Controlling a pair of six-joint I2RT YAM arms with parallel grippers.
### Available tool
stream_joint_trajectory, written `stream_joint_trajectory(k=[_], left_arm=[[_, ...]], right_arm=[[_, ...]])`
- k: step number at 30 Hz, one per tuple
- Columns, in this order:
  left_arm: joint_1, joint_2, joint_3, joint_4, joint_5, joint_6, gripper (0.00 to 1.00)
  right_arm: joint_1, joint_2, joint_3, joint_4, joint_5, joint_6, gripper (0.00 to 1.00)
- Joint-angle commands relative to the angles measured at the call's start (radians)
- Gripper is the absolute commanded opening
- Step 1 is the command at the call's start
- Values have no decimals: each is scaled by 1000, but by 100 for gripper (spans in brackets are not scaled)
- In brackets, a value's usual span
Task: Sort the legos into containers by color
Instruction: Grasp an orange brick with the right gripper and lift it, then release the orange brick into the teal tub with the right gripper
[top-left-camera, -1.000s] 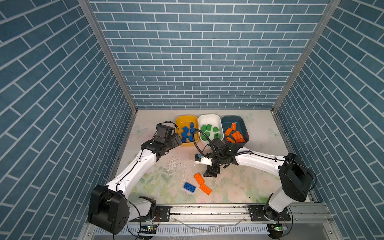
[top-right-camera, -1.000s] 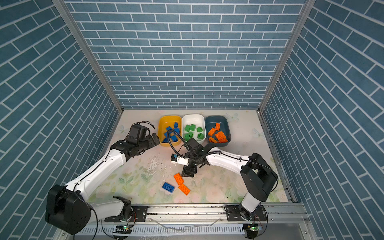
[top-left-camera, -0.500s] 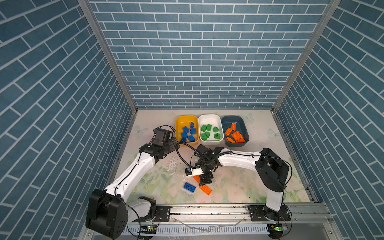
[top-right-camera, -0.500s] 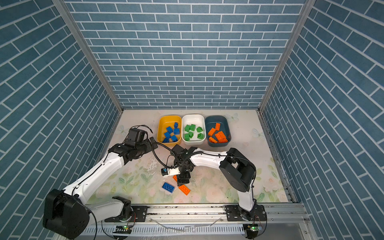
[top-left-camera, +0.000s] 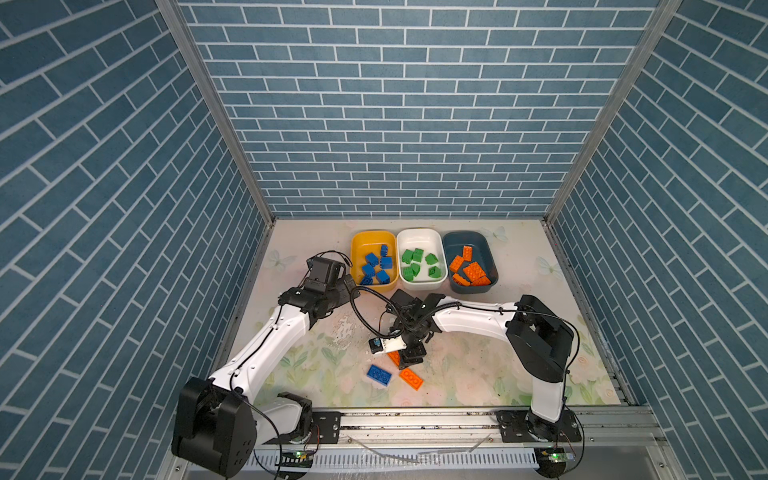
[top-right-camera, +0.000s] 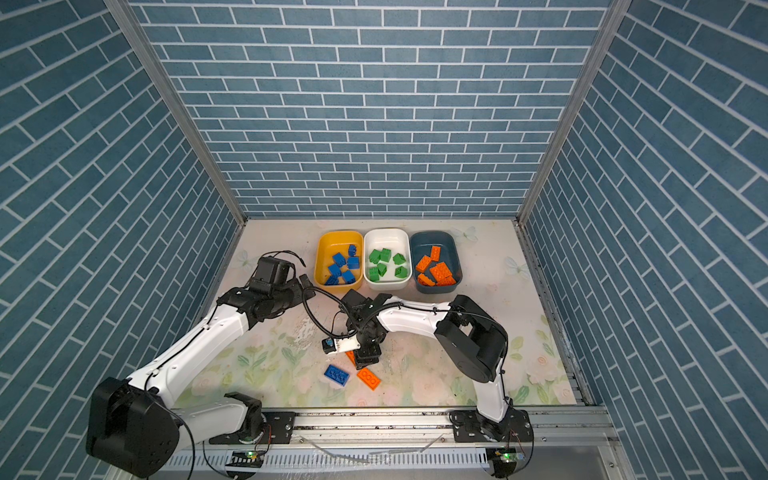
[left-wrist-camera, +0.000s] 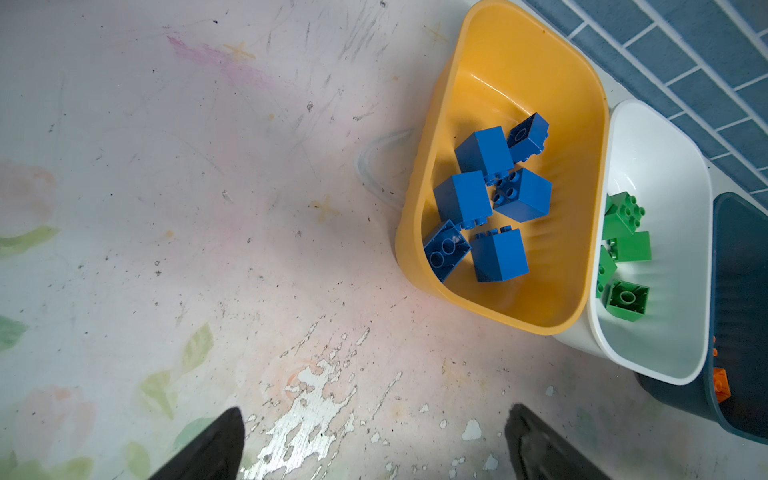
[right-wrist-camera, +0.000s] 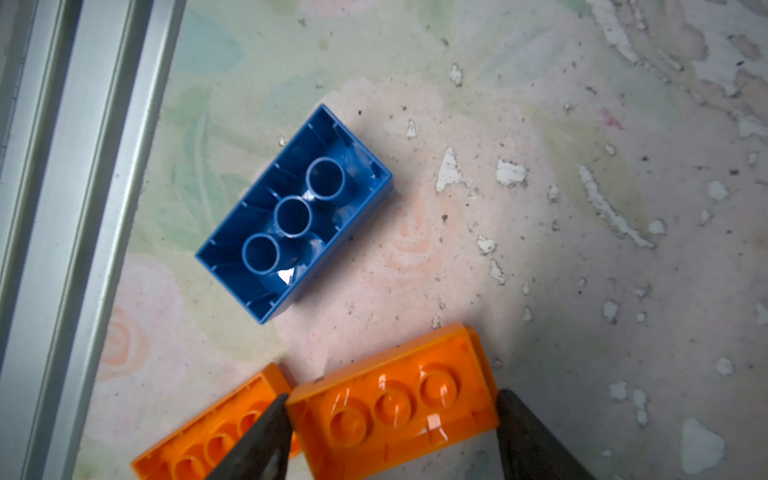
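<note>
The right gripper (right-wrist-camera: 391, 399) is lowered over a long, flat, glossy orange studded plastic brick (right-wrist-camera: 399, 415). The brick lies on the worn floral table surface (top-left-camera: 478, 374) at the lower centre of both top views. Its long axis is spanned by the dark fingers (right-wrist-camera: 266, 444), one at each short end, at or almost at the plastic. Whether it is clamped cannot be told.

A second orange brick (right-wrist-camera: 216, 428) lies just beside one finger, corners nearly touching. A blue brick (right-wrist-camera: 295, 212) rests nearby, hollow side up, its three tubes exposed.

The dark teal rounded plastic tub (top-left-camera: 457, 245), which already holds orange pieces, stands toward the upper right in a top view, well apart from this brick. The lift is judged to depend on that end-to-end hold, since smooth, hard ends offer little purchase.

The left gripper (left-wrist-camera: 376, 419) is held wide open and empty beside the yellow plastic tub (top-left-camera: 372, 241), farther from the loose bricks.
</note>
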Motion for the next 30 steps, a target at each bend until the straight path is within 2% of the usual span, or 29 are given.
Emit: stream_joint_trajectory(k=[1, 8, 14, 20, 24, 30], left_arm=[[7, 14, -11, -20, 0, 6, 99], [7, 35, -1, -12, 24, 4, 99], [4, 52, -2, 12, 57, 10, 99], [-72, 86, 20, 34, 62, 59, 99], [-142, 122, 55, -12, 34, 109, 99], [-166, 150, 48, -36, 35, 110, 99]], right_arm=[[0, -28, -15, 0, 29, -39, 57], [-38, -95, -67, 36, 40, -5, 54], [-132, -227, -165, 109, 7, 78, 54], [-334, -428, -314, 243, 11, 208, 53], [-496, -528, -390, 374, 77, 329, 53], [-675, -488, -376, 531, 270, 563, 54]])
